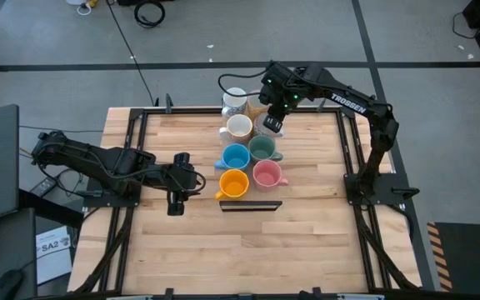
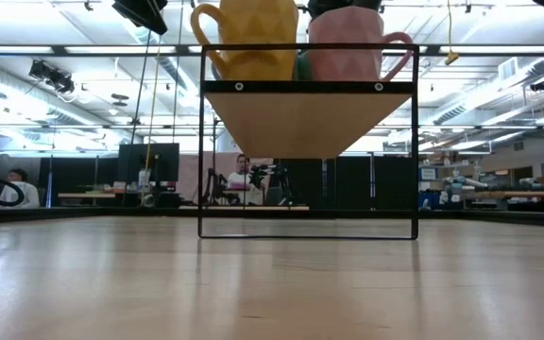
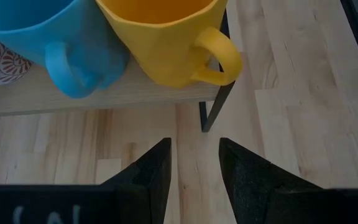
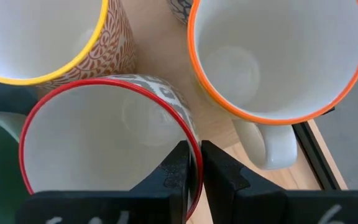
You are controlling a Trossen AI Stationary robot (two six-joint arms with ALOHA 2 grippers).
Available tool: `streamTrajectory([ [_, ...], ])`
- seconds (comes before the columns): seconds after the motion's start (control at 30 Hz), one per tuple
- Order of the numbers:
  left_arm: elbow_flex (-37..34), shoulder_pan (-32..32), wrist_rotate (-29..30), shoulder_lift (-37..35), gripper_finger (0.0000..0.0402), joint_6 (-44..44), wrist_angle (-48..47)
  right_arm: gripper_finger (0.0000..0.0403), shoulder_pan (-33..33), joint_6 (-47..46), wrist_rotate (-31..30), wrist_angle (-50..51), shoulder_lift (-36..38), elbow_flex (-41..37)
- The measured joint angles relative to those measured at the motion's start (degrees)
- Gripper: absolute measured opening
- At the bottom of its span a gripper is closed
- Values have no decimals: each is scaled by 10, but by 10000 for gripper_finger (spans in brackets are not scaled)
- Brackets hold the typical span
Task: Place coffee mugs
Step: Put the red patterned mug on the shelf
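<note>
right gripper (image 4: 193,163): pinching wall of red-rimmed patterned white ceramic mug (image 4: 104,149)
crowding: orange-rimmed white mug (image 4: 278,59) at 2 o'clock, yellow-rimmed mug (image 4: 36,37) at 11
left gripper (image 3: 194,163): jaws apart, empty, facing yellow mug (image 3: 166,37), blue mug (image 3: 55,37) on wooden shelf (image 3: 104,93)

Glossy ceramic mugs (image 1: 249,154), pale wood table (image 1: 307,242)

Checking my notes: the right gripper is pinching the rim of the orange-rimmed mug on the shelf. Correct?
Not quite. The right wrist view shows the right gripper astride the rim of the red-rimmed mug; the orange-rimmed mug stands beside it, untouched.
</note>
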State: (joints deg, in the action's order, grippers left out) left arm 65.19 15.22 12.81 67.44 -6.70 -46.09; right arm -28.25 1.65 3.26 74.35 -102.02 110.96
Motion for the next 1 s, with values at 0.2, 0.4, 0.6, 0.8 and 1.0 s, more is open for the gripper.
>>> streamTrajectory([
  [0.2,0,0,0,0,141,0,0,47,0,0,5,-13,0,0],
  [0.4,0,0,0,0,141,0,0,59,0,0,26,-27,0,0],
  [0.6,0,0,0,0,141,0,0,85,0,0,30,-26,0,0],
  [0.8,0,0,0,0,141,0,0,102,0,0,30,-27,0,0],
  [1.0,0,0,0,0,141,-1,0,102,-1,0,25,-26,0,7],
])
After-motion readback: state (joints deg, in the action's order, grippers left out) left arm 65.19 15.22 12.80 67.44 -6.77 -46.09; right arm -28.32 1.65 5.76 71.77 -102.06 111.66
